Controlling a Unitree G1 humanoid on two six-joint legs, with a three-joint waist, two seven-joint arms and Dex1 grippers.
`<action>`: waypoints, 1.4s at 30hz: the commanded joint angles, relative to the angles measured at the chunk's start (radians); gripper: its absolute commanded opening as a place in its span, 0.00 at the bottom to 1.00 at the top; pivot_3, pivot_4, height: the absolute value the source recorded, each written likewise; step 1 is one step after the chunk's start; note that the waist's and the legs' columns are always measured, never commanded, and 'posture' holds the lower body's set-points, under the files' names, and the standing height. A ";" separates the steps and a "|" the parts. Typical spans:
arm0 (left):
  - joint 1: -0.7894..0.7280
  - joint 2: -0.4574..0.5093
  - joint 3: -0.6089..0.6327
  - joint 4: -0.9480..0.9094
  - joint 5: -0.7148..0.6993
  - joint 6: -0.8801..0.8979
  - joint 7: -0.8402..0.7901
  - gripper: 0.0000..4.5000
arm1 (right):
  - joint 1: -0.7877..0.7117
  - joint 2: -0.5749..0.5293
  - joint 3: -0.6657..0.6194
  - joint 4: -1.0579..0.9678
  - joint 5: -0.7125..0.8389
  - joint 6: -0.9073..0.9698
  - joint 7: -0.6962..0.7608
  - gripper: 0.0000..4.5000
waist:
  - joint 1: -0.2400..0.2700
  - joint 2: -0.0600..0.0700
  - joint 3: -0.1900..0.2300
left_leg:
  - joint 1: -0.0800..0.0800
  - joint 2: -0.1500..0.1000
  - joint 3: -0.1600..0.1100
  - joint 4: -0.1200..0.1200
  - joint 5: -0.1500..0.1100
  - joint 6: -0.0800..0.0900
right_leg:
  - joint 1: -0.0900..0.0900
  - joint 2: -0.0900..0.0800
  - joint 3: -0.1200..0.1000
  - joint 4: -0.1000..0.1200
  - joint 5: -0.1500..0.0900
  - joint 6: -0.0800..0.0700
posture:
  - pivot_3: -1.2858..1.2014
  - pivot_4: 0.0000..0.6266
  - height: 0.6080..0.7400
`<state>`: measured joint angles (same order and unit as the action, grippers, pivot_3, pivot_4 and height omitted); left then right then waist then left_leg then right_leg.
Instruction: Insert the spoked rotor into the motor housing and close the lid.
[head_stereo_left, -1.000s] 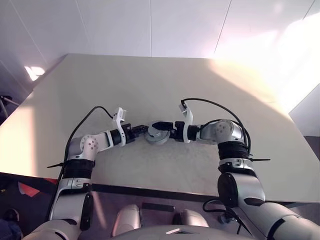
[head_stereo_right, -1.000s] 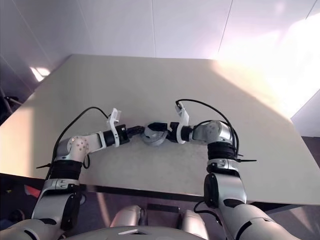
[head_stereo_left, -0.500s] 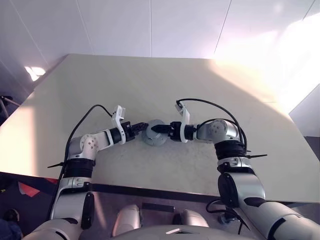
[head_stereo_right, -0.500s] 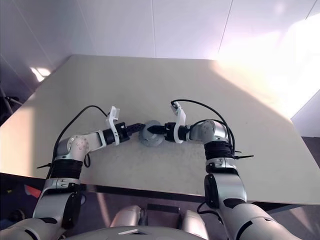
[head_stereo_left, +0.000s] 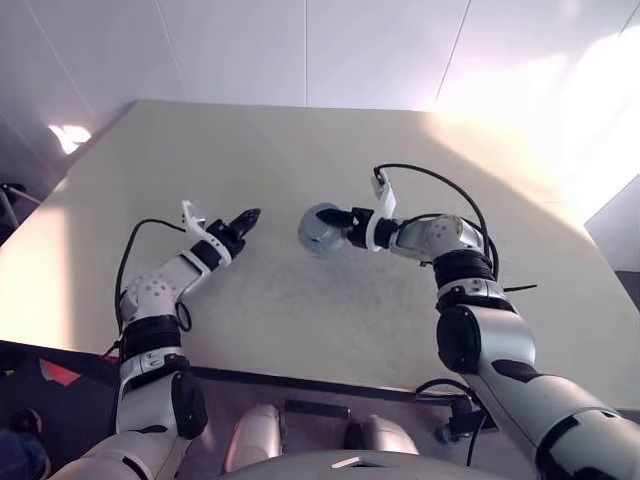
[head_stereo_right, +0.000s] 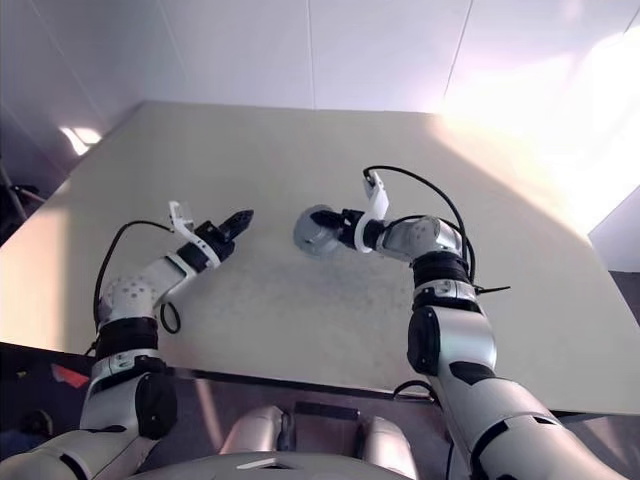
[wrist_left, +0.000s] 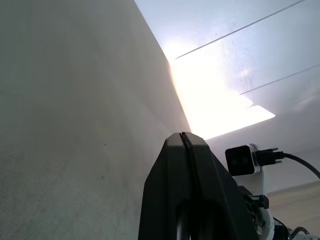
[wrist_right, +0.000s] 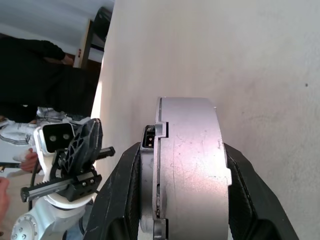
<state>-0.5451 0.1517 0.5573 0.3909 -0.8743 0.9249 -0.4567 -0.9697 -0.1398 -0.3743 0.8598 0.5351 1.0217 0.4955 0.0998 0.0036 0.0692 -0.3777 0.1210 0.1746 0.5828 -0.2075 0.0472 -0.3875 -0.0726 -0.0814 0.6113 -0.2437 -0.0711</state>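
Grey metal unit: my right gripper (head_stereo_left: 340, 216) is clamped across a round silver-grey assembly (head_stereo_left: 319, 229), one finger on each flat face, as the right wrist view shows (wrist_right: 182, 165).
Lid: in that wrist view the lid (wrist_right: 192, 165) is the thinner part, seated against a wide grey body with a stepped seam between them (a dark slot shows at the seam's upper end).
Motor housing: I judge the wide part beside the seam to be the motor housing (wrist_right: 148, 180); no copper windings show from here.
Spoked rotor: I see no loose rotor on the table (head_stereo_left: 330, 330), so I judge it is already inside, though I cannot confirm that.
Left gripper: my left gripper (head_stereo_left: 244, 220) is closed with nothing in it, fingers pressed together (wrist_left: 192, 190), well apart from the assembly.
Position: the assembly sits near the middle of the table; whether it rests on the surface or is lifted just clear I cannot tell.
Done: insertion and lid placement look complete.
Left: checking the lid is fully seated, setting the unit down and letting go.
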 joint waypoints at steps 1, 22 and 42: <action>0.011 -0.012 0.010 -0.060 -0.066 0.024 0.007 0.00 | -0.081 0.015 -0.074 0.027 0.070 -0.007 -0.026 0.53 | 0.001 0.000 0.000 | -0.004 0.000 0.000 0.002 0.000 0.001 | -0.003 0.000 0.000 0.002 0.000 0.000 | 0.52 0.00 1.00; -0.032 -0.126 0.129 0.075 -0.425 0.179 0.154 0.89 | -0.256 0.068 -0.202 0.096 0.162 0.003 -0.145 0.52 | 0.005 0.001 0.001 | -0.024 0.008 0.001 0.030 -0.005 0.003 | -0.019 0.000 -0.002 0.023 -0.001 -0.002 | 0.52 0.00 1.00; -0.152 -0.102 0.064 0.259 -0.353 0.065 0.030 0.75 | -0.218 0.097 -0.183 0.018 0.149 0.022 -0.145 0.52 | 0.025 0.001 0.004 | -0.024 0.009 0.001 0.030 -0.004 0.003 | -0.019 0.000 -0.002 0.024 -0.001 -0.002 | 0.52 0.00 1.00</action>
<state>-0.6735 0.0355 0.6215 0.6478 -1.2308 1.0008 -0.3940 -1.1609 -0.0375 -0.5469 0.9279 0.6391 1.0580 0.3297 0.1245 0.0045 0.0736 -0.4016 0.1298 0.1753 0.6131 -0.2112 0.0499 -0.4068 -0.0724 -0.0835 0.6353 -0.2446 -0.0728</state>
